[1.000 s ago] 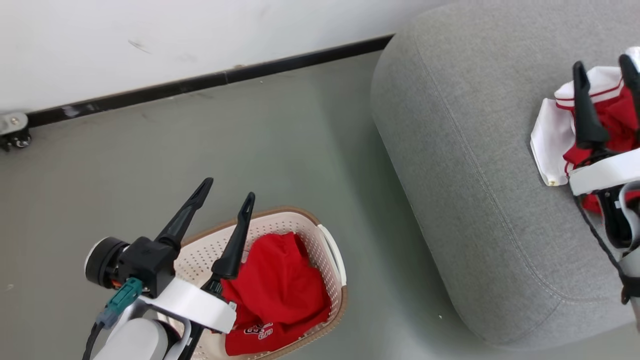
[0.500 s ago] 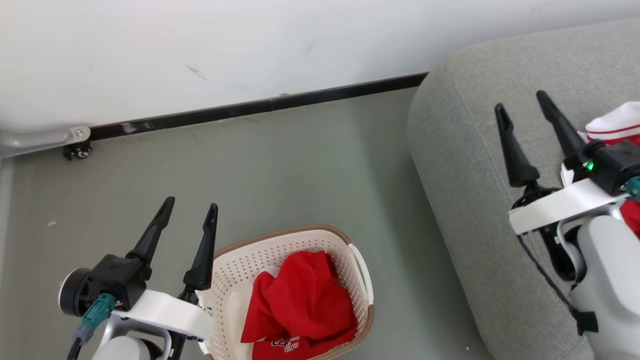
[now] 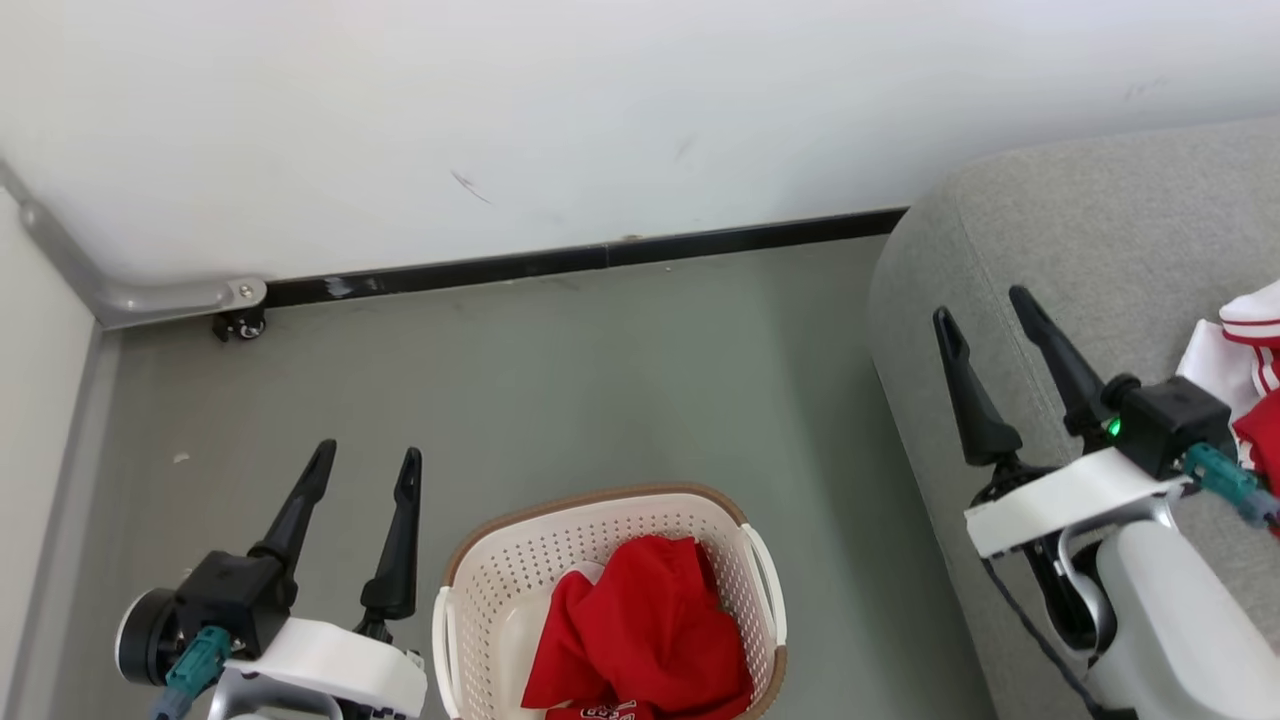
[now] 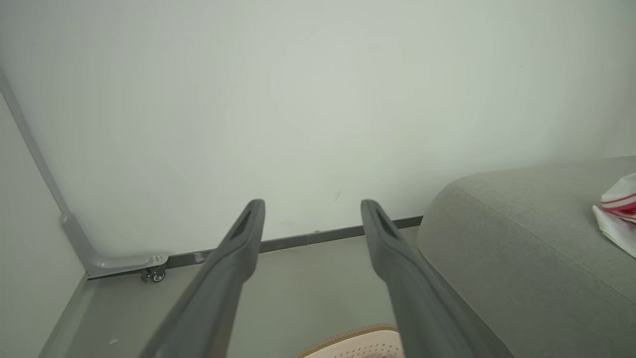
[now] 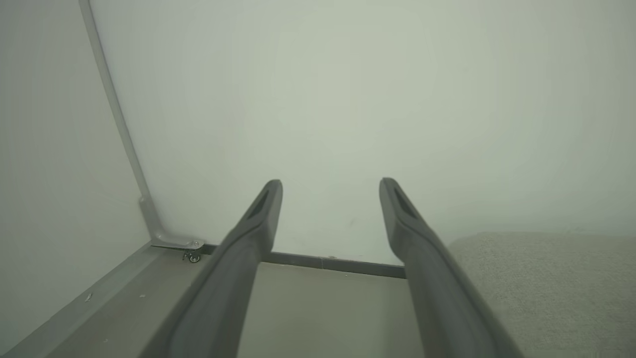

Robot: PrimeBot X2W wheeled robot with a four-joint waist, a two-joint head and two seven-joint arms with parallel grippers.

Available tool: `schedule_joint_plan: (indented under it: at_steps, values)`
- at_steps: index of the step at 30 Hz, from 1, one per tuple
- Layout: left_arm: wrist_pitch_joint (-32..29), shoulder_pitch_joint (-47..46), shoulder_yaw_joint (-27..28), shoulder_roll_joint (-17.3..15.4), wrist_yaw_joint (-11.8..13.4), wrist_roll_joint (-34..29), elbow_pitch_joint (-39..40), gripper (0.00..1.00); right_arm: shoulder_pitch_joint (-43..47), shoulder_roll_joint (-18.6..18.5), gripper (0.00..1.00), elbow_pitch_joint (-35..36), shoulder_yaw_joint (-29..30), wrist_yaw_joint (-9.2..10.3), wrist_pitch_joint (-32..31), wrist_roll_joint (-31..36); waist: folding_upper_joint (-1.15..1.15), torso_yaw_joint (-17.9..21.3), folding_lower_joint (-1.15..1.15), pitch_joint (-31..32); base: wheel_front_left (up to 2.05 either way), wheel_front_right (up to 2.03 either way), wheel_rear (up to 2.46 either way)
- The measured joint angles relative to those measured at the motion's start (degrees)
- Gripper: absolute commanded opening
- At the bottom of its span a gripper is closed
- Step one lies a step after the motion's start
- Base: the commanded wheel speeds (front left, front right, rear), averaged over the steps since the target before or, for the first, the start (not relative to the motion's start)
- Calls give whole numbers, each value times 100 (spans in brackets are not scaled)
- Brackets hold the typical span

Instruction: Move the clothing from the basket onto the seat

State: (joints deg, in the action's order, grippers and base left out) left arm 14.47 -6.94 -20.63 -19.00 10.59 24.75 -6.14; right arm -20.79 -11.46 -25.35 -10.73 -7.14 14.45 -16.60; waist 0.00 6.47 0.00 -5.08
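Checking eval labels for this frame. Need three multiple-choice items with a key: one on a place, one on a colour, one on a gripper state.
1. Where does the red garment with the printed logo lie?
A. On the floor
B. In the basket
C. On the seat

2. What colour is the basket's rim?
A. Blue
B. Black
C. Brown

3. How does the left gripper stand?
A. Open, holding nothing
B. Shut on a garment
C. Shut on a basket handle

Key:
1 B: the head view shows it bunched inside the perforated walls.
2 C: a brown band runs along the top edge.
3 A: its two fingers stand apart with nothing between them.
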Motion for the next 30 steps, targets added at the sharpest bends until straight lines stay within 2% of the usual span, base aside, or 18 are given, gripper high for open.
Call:
schedule_joint_plan:
  at_steps: [13, 30]
  values:
    - [0, 359, 130, 145, 101, -176, -73, 100, 711, 378, 100, 10, 60, 0, 0, 249, 0, -195, 0, 353, 0, 0, 0]
    - [0, 594, 291, 302, 108, -339, -275, 100, 1483, 739, 100, 111, 149, 0, -68, 657, 0, -284, 0, 756, 0, 0, 0]
